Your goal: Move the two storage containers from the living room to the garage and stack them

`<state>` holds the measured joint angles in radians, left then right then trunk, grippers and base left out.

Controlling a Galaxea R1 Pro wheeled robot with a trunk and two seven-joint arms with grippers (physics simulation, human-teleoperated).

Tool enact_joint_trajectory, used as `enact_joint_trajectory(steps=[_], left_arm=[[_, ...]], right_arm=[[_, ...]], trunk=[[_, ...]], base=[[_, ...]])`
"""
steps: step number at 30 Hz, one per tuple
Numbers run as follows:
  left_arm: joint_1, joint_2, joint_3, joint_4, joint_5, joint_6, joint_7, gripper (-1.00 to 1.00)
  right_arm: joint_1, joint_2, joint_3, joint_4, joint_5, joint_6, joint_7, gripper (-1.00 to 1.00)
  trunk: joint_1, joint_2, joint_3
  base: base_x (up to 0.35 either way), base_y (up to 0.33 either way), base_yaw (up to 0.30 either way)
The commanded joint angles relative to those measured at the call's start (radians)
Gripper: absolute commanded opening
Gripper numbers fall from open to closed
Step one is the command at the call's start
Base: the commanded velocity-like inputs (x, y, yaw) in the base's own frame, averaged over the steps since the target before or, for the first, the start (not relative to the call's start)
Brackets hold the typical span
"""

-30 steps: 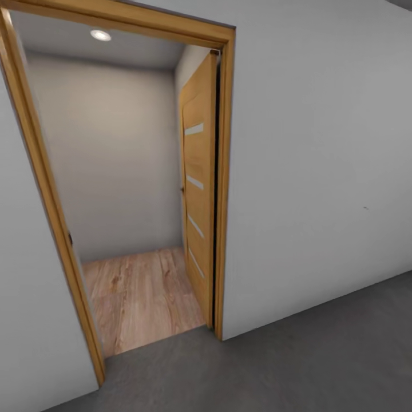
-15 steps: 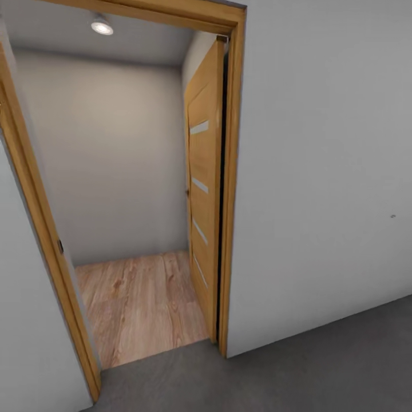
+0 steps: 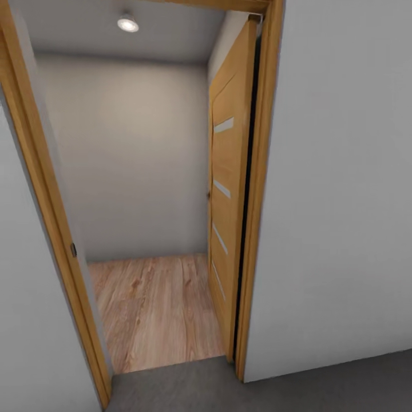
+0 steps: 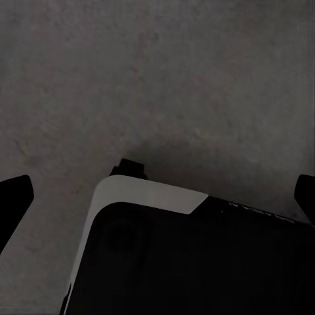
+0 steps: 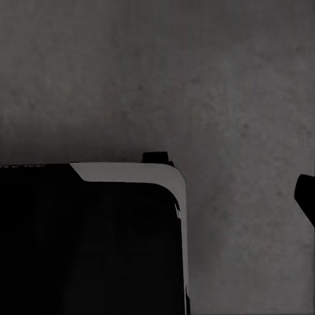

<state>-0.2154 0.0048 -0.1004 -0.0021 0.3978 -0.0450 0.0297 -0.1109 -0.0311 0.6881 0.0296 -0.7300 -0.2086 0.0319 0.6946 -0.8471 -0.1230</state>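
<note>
pale grey wall [image 3: 343, 189] frame right | open doorway [image 3: 143, 171] centre, orange-wood door [image 3: 229, 189] ajar inside | concrete floor [image 3: 343, 383] bottom | containers unseen | left gripper [image 4: 157, 197] fingers wide, empty; right gripper undeterminable | risk: base clipping door frame [image 3: 254, 229]

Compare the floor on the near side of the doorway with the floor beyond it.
The near floor is dark grey, matte and speckled like concrete; the far floor is light wood planks with visible grain. The near floor has no seams; the far floor's plank seams run away from the camera. Both meet pale grey walls.
</note>
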Motion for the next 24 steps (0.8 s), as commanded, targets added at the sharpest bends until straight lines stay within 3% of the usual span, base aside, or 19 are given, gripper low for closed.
enact_joint_trajectory(steps=[1,24], left_arm=[[-0.001,0.000,-0.009,0.001,0.007,-0.003,0.003,1.00],[-0.001,0.000,-0.009,0.001,0.007,-0.003,0.003,1.00]], right_arm=[[-0.001,0.000,0.008,0.003,-0.009,-0.005,0.003,1.00],[-0.001,0.001,0.008,0.003,-0.011,-0.005,0.003,1.00]], trunk=[[0.001,-0.001,-0.002],[0.001,-0.001,-0.002]], base=[[0.323,-0.092,0.270],[0.323,-0.092,0.270]])
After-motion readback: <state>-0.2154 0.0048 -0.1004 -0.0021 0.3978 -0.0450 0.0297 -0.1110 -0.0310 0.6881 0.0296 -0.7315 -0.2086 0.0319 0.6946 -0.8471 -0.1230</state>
